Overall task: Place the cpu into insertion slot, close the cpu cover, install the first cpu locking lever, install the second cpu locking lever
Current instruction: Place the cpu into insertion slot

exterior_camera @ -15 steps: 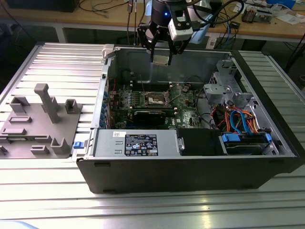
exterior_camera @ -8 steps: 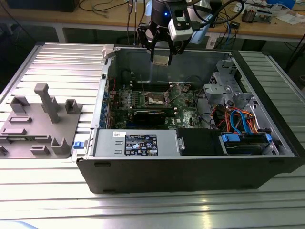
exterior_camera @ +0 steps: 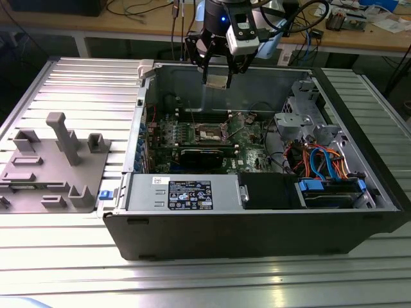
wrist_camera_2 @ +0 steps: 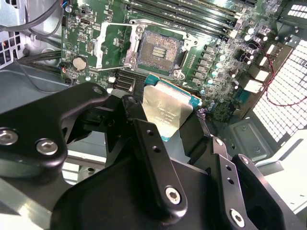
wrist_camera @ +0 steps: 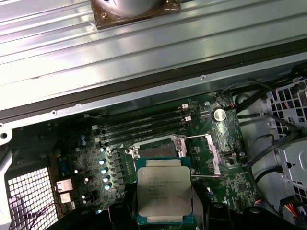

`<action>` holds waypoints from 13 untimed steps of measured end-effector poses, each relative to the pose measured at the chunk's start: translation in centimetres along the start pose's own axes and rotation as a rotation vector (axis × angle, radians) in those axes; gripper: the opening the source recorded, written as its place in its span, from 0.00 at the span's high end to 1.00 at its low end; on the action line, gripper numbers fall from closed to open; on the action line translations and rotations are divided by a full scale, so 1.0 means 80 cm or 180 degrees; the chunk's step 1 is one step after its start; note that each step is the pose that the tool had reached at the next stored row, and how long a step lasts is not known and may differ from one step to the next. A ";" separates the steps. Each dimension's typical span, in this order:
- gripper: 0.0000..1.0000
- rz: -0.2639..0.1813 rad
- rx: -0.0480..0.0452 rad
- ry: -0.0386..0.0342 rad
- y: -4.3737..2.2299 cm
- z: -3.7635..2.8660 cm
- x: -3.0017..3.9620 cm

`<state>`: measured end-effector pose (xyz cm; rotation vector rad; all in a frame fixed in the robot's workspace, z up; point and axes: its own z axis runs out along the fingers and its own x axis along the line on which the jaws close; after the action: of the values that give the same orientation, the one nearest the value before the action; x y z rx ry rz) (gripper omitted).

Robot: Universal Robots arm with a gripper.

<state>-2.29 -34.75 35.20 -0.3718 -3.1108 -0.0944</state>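
My gripper (exterior_camera: 217, 76) hangs above the open computer case (exterior_camera: 257, 224), near its back wall, shut on the cpu (exterior_camera: 216, 80). In both wrist views the cpu (wrist_camera_2: 165, 112) (wrist_camera: 164, 194) is a flat silver-topped square held by its edges between the black fingers (wrist_camera_2: 144, 139). Below it on the green motherboard lies the insertion slot (wrist_camera_2: 158, 51) (exterior_camera: 210, 133), its contact field bare. In the first wrist view the cpu overlaps the near part of the slot (wrist_camera: 156, 149). The cpu cover (wrist_camera_2: 115, 45) (wrist_camera: 199, 155) is swung open beside the slot. A thin lever rod (wrist_camera: 206, 176) sticks out next to the cover.
A grey power supply (exterior_camera: 183, 192) lines the case's front wall. A drive cage with blue and orange cables (exterior_camera: 321, 160) fills the exterior view's right. Long memory slots (wrist_camera: 144, 127) run beside the socket. A grey fixture (exterior_camera: 54, 160) stands on the table at the exterior view's left.
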 end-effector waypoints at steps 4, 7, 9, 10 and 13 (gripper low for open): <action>0.46 0.0011 0.0002 -0.0001 0.0000 0.0002 0.0000; 0.46 0.0021 0.0004 -0.0002 0.0000 0.0003 0.0000; 0.46 0.0026 0.0007 -0.0003 0.0000 0.0004 0.0000; 0.46 0.0029 0.0008 -0.0004 0.0000 0.0004 0.0000; 0.46 0.0036 0.0012 -0.0005 0.0000 0.0005 0.0000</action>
<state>-2.29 -34.75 35.15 -0.3894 -3.1097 -0.0880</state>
